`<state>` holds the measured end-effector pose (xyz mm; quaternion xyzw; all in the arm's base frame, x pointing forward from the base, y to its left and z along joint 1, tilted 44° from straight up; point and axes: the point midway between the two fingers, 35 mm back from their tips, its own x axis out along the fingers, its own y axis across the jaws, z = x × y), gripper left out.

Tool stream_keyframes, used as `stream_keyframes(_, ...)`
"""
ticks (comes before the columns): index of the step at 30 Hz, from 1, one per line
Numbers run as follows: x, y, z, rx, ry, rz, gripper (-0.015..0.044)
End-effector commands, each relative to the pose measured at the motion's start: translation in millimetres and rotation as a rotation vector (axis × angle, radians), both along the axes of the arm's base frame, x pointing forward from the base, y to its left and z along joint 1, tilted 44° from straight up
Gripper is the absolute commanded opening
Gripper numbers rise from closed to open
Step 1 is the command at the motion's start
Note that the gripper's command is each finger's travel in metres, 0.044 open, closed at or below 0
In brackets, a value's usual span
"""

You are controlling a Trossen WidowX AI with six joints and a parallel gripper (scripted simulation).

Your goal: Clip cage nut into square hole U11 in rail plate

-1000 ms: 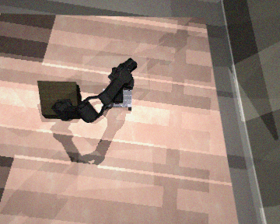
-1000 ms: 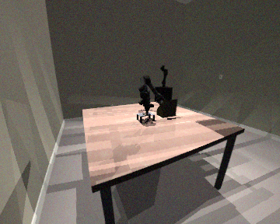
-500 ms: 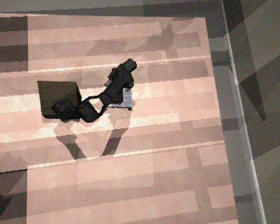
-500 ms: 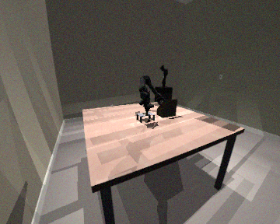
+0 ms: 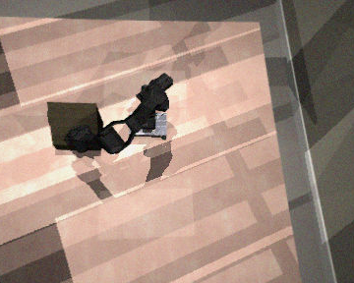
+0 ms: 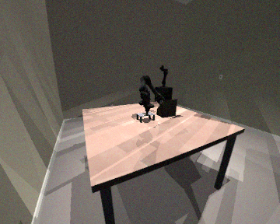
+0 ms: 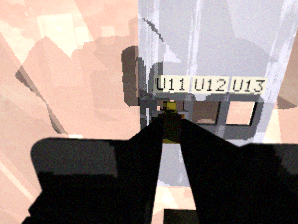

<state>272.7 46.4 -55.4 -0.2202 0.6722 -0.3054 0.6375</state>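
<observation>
Cage nut point(image 7: 172, 128) — pinched in the claw point(image 7: 170, 124) — at U11's hole point(image 7: 181, 105).

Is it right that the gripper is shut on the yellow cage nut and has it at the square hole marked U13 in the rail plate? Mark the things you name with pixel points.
Only the hole is wrong: the gripper point(image 7: 170, 124) is shut on the yellow cage nut point(image 7: 171, 106), but the nut is at the hole marked U11 in the rail plate point(image 7: 215, 45), as the wrist view shows.
</observation>
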Motion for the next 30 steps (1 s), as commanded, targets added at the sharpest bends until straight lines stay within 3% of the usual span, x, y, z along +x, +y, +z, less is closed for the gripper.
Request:
stream_keyframes(1, 1.0, 0.6, -0.5, -0.001, -0.005, 0.001, 0.0032)
stream_keyframes(30, 0.9, -0.3, -1.1, 0.033, -0.008, 0.001, 0.0032)
